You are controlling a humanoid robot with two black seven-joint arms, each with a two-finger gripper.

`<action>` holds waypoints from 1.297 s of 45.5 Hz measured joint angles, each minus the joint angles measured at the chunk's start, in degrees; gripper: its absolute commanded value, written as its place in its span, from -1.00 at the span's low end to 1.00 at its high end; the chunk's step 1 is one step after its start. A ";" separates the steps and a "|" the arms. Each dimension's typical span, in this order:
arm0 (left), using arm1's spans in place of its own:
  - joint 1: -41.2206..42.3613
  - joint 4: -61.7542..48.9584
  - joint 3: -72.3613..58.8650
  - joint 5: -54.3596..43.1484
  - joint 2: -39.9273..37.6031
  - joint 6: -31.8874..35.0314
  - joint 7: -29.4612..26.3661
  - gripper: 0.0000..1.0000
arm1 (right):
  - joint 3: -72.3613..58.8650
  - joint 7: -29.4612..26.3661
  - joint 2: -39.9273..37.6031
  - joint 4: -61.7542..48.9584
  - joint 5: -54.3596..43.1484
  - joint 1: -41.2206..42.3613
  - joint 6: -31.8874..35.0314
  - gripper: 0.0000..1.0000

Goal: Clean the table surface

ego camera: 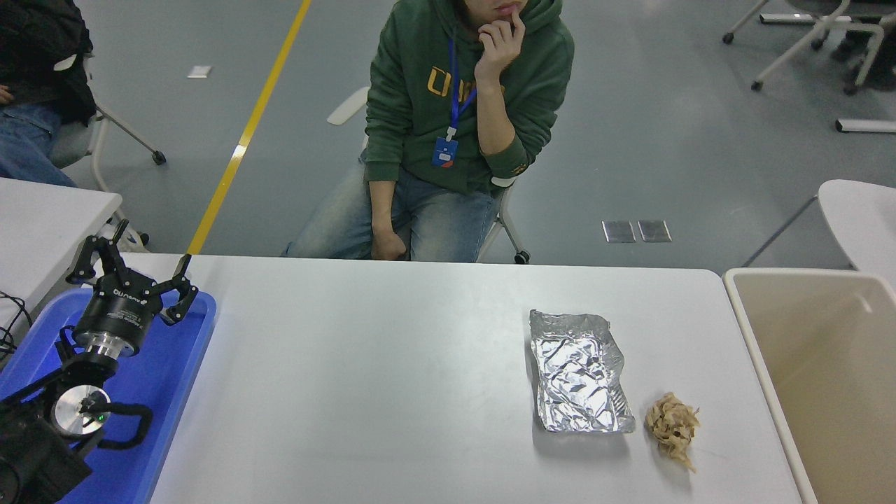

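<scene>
The white table surface (392, 378) fills the lower picture. A crumpled sheet of silver foil (578, 371) lies flat on it at the right. A small tan crumpled wad (672, 428) lies just right of the foil, near the front. My left gripper (133, 269) is parked at the lower left over a blue tray (171, 378), fingers spread open and empty. My right arm is out of view.
A beige bin (819, 378) stands against the table's right edge. A person in a green hoodie (462, 119) sits at the far side, one hand at the chin. A smaller white table (42, 224) is at the left edge, a white chair (857, 220) at the right.
</scene>
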 measured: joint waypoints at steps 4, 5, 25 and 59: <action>0.00 0.00 0.00 0.00 0.00 0.00 -0.01 1.00 | -1.41 -0.03 4.33 -4.58 0.09 0.02 -1.88 -1.00; 0.00 0.01 0.00 0.00 0.00 0.00 -0.01 1.00 | -1.67 -0.03 5.37 -5.69 0.11 0.03 -2.23 -1.00; 0.00 0.01 0.00 0.00 0.00 0.00 0.04 1.00 | -4.13 -0.07 27.45 -29.14 2.26 -0.10 -5.70 -1.00; 0.00 0.01 0.00 0.00 0.00 0.00 0.01 1.00 | -7.37 -0.08 41.74 -40.58 13.35 -0.89 -11.92 0.96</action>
